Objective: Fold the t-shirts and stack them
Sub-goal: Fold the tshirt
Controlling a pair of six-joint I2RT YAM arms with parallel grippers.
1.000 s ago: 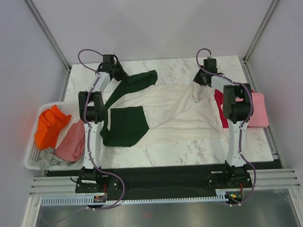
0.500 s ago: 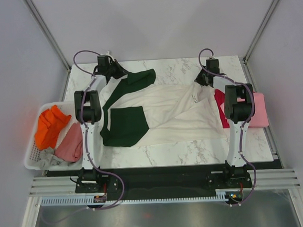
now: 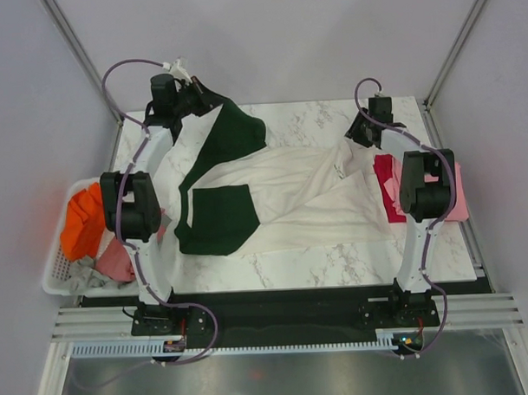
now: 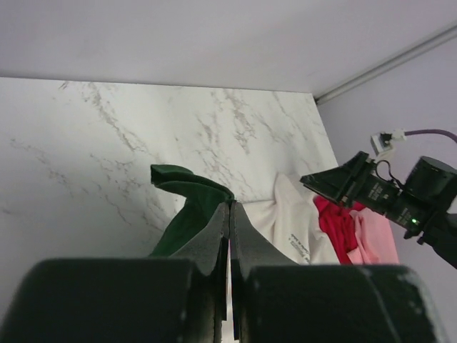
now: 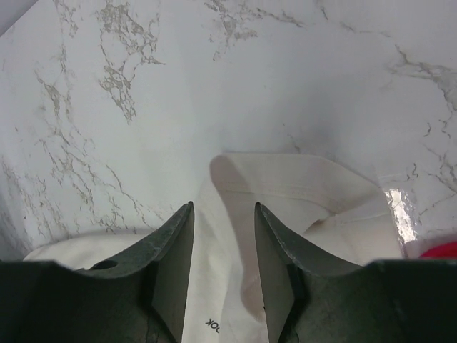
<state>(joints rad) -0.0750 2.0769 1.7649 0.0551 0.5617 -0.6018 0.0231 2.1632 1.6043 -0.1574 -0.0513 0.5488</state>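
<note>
The large cream t-shirt [image 3: 290, 197] lies spread across the marble table [image 3: 305, 118], one dark green sleeve [image 3: 220, 218] flat at its near left. Its other green sleeve [image 3: 231, 134] is lifted at the far left, with my left gripper [image 3: 210, 102] shut on it; in the left wrist view the jaws [image 4: 230, 204] are pressed together against the green cloth [image 4: 189, 207]. My right gripper [image 3: 353, 142] stands open just over a folded cream edge [image 5: 285, 186], fingers [image 5: 223, 206] apart and holding nothing. Crimson [image 3: 387, 180] and pink [image 3: 455, 199] t-shirts lie stacked at the right.
A white slatted basket [image 3: 54, 274] at the table's left edge holds orange [image 3: 81, 223], dusty-rose [image 3: 119, 259] and grey [image 3: 84, 275] t-shirts. The enclosure's walls stand close behind and beside the table. The right arm's wrist [image 4: 378, 189] shows across the table in the left wrist view.
My left gripper has risen and moved back, drawing the green sleeve up with it. My right gripper has opened and let go of the cream cloth.
</note>
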